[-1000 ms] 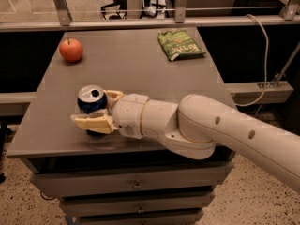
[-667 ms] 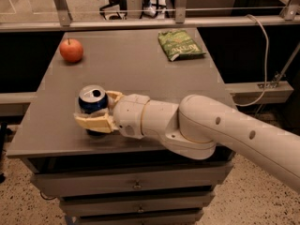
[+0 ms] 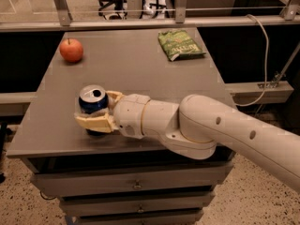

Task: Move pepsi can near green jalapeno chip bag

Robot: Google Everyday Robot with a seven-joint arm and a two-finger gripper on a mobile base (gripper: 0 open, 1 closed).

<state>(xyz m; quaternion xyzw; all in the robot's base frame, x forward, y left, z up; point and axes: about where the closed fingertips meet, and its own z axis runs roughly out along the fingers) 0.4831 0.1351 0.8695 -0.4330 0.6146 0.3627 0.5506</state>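
Note:
The pepsi can (image 3: 92, 103), dark blue with a silver top, stands upright near the front left of the grey table (image 3: 131, 69). My gripper (image 3: 99, 110) reaches in from the right and its pale fingers (image 3: 93, 123) sit on either side of the can, closed around it. The can's lower part is hidden by the near finger. The green jalapeno chip bag (image 3: 179, 44) lies flat at the far right of the table, well away from the can and gripper.
A red apple (image 3: 71, 50) sits at the far left of the table. My white arm (image 3: 211, 130) crosses the front right corner. Drawers (image 3: 136, 186) are under the table. A metal rail (image 3: 140, 21) and a cable (image 3: 262, 55) run behind.
The gripper and can have stayed almost in place; the fingers have drawn slightly tighter around the can.

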